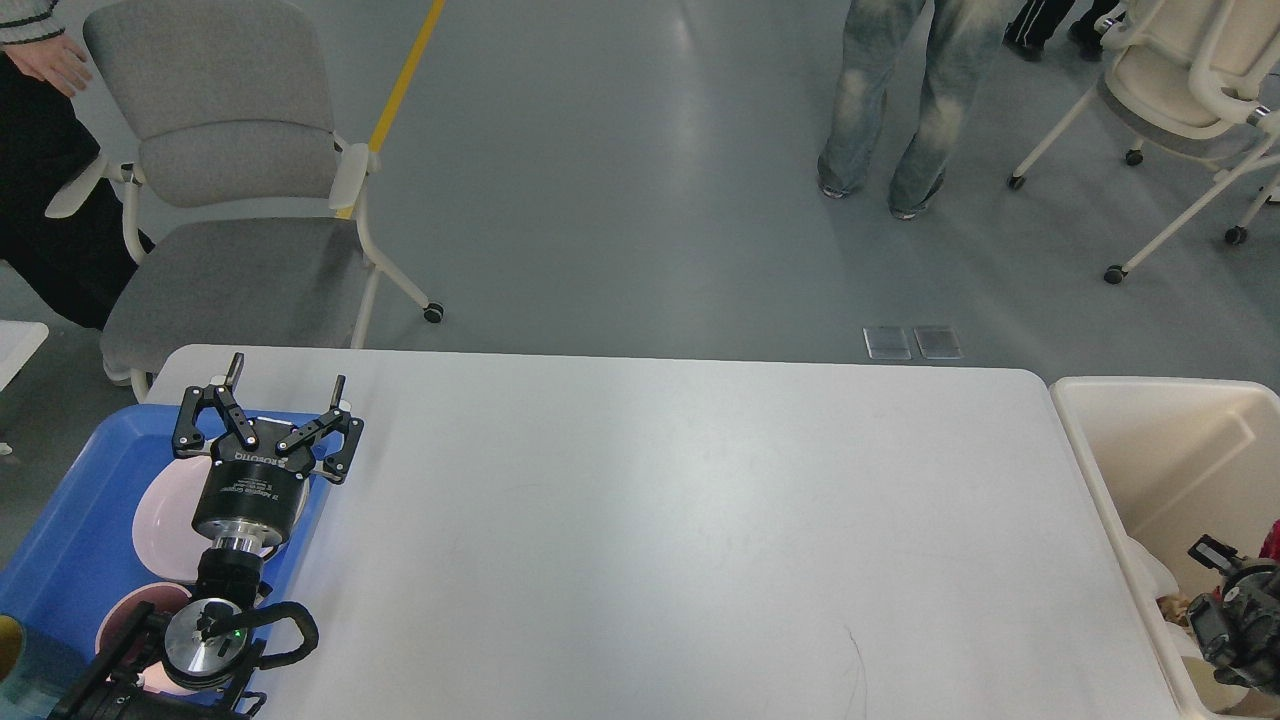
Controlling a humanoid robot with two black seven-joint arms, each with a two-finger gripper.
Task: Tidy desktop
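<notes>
**Left gripper spread wide over the tray; desktop fills the view**

Your desktop [680,520] is the wide white top with rounded corners that runs across the lower half of the head view, from the blue tray [70,520] at its left end to the cream bin [1150,470] against its right end. Its surface shows only a faint dark hairline mark low and right of centre.

Your left gripper [285,385] comes up from the lower left corner and sits above the tray's right rim, its two fingers [232,372] pointing away from you and spread wide apart with nothing between them. Under and behind it in the tray you can see a pale pink plate [160,520], partly hidden by the gripper body, and a darker pink bowl [135,610] nearer you, partly hidden by the arm's wrist. A yellowish item shows at the very bottom left edge, too cut off to name.

Your right arm [1235,615] only just enters at the lower right, over the bin. You see a dark cluster of parts there, cropped by the edge, and you cannot tell how its fingers stand. The bin holds some white and brownish scraps beside it.

Beyond the desktop stand a grey chair [235,200] at upper left, a white chair [1180,90] at upper right, and a person's jeans-clad legs [890,100] on the grey floor.
</notes>
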